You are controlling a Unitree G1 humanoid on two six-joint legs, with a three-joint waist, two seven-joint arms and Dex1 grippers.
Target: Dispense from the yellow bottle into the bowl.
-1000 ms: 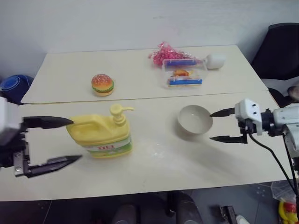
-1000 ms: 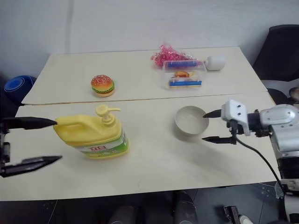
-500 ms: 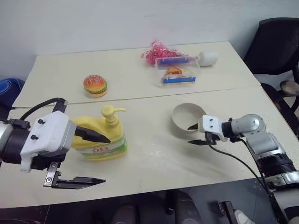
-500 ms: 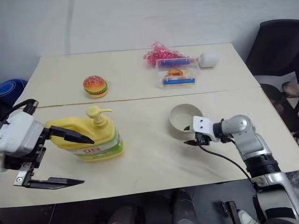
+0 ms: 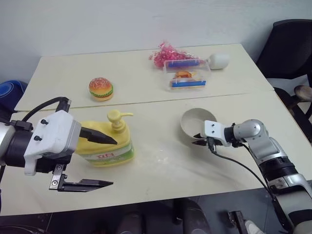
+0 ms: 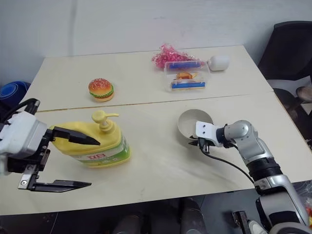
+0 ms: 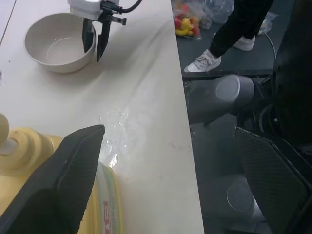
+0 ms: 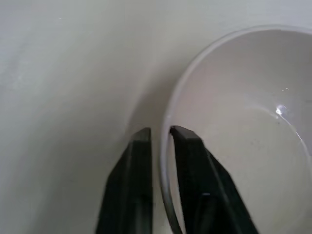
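Observation:
The yellow bottle (image 5: 105,148) stands upright at the front left of the table, pump nozzle pointing right. My left gripper (image 5: 114,162) is open beside it; its upper finger crosses the bottle's handle, and the lower finger hovers nearer the table's front edge. The small pale bowl (image 5: 195,122) sits right of centre, empty inside (image 8: 234,122). My right gripper (image 8: 160,131) is closing on the bowl's near rim, one finger inside the wall and one outside. The left wrist view shows that same gripper at the bowl (image 7: 58,41).
On the far table half are a toy burger (image 5: 101,88), a clear plastic box (image 5: 187,75), a pink crinkly bag (image 5: 168,52) and a white object (image 5: 219,60). A black chair (image 5: 287,44) stands at the right. A person's legs (image 7: 239,24) stand past the table's edge.
My right gripper came down and left to the bowl and began closing on its rim. My left gripper swung in toward the bottle, staying open. The camera view shifted too.

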